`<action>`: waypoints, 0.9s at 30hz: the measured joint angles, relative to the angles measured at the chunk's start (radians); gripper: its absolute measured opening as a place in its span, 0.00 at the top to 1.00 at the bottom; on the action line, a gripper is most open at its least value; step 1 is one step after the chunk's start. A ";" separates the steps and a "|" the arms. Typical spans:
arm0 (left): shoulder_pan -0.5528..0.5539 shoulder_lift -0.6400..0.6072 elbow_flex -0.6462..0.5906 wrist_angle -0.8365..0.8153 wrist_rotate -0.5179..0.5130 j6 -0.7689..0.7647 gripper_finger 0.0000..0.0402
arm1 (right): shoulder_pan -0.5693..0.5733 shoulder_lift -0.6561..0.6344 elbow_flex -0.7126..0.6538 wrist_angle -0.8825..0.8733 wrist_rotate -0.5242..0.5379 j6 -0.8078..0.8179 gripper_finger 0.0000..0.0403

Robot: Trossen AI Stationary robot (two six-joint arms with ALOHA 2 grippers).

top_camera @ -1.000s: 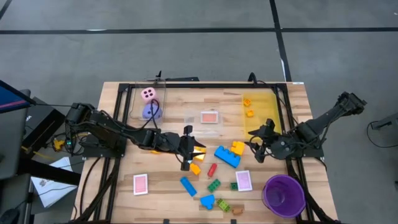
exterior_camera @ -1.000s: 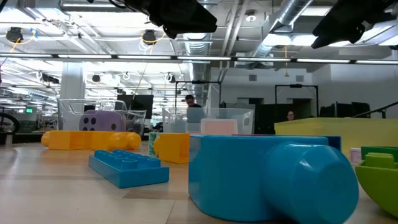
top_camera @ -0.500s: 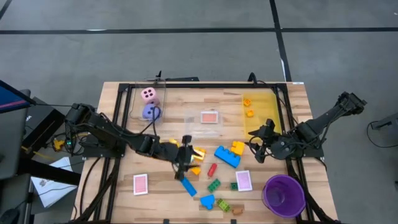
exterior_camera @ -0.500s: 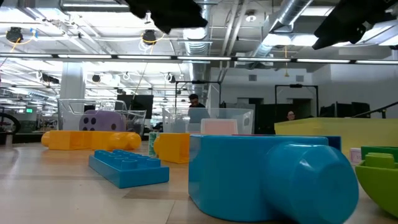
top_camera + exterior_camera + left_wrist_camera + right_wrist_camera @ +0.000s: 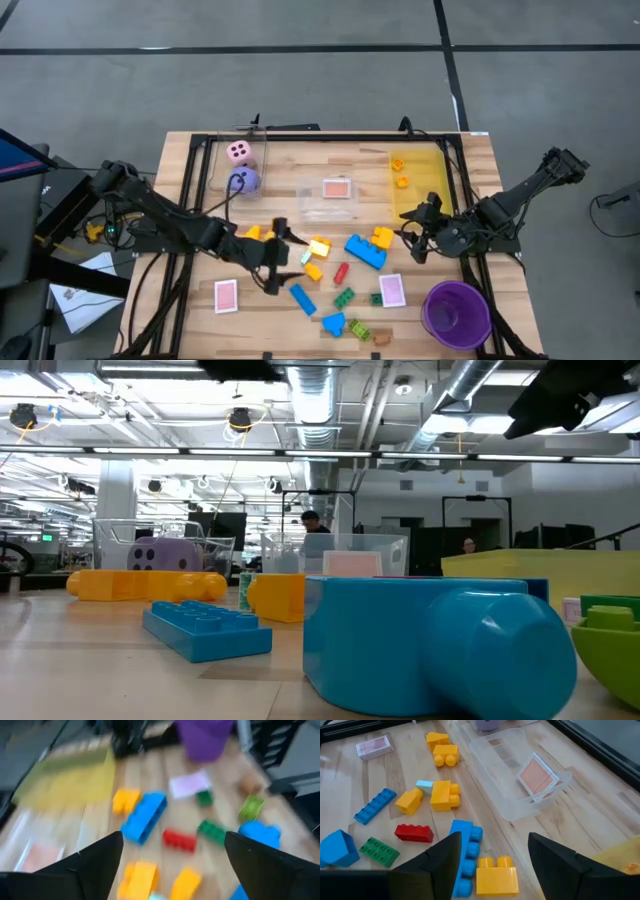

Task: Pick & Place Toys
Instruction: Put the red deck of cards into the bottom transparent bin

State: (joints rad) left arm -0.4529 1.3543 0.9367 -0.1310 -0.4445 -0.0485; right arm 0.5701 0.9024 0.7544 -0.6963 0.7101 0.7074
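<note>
Dark jaws of the left gripper (image 5: 273, 257) are seen spread wide and empty in the left wrist view, held above the middle of the wooden worktop (image 5: 250, 310), just beside a scatter of small plastic bricks. Nearest to them lie a yellow brick (image 5: 320, 247) and an orange brick (image 5: 313, 270), with a long blue brick (image 5: 302, 298) a little further toward the front edge. Beyond these a red brick (image 5: 341, 273), a large blue brick (image 5: 365, 251) and several green bricks (image 5: 344, 297) are spread out. Pink-backed card decks lie flat on the wood, one (image 5: 227, 296) at the left front. A pink die (image 5: 239, 151) and a purple die (image 5: 242, 179) sit near the back left corner.

The right gripper (image 5: 418, 240) waits at the right side, beside a yellow see-through bin (image 5: 432, 185); its jaws stand partly apart with nothing between them. A clear bin (image 5: 310, 208) holding a card deck rests at the centre back, and a purple cup (image 5: 457, 313) stands at the front right.

The bricks are judged light, rigid and smooth, so a slip is likely; they would best be taken across their flat side walls, not over the studs. The card decks are judged thick, with sides that jaws can grip
</note>
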 joint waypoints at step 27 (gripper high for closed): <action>-0.243 -0.056 -0.052 -0.764 0.432 -0.817 0.23 | 0.000 0.000 0.000 0.001 -0.033 0.000 0.45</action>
State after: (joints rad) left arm -0.6954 1.2980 0.8851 -0.8951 -0.0126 -0.8650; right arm 0.5701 0.9024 0.7544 -0.6952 0.6769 0.7078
